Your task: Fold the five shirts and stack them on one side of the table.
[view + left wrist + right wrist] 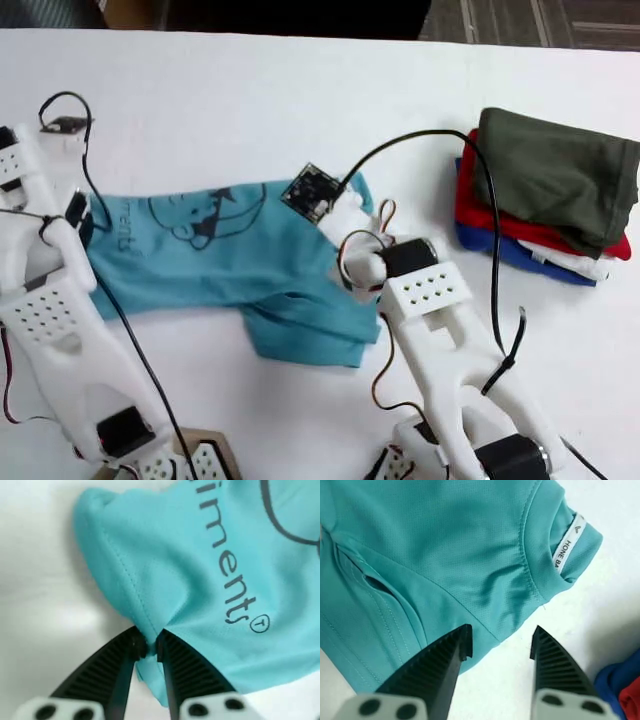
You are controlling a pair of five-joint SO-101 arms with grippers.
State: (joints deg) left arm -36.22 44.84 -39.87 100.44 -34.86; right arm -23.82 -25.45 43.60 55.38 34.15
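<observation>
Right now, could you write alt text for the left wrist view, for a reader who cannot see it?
The left gripper is shut on a bunched edge of the teal shirt, which bears dark print and lies on the white table.

Rumpled teal shirt [220,255], folded stack [550,175] apart

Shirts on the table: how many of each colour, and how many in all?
teal shirt: 1
olive shirt: 1
red shirt: 1
white shirt: 1
blue shirt: 1
Total: 5
</observation>
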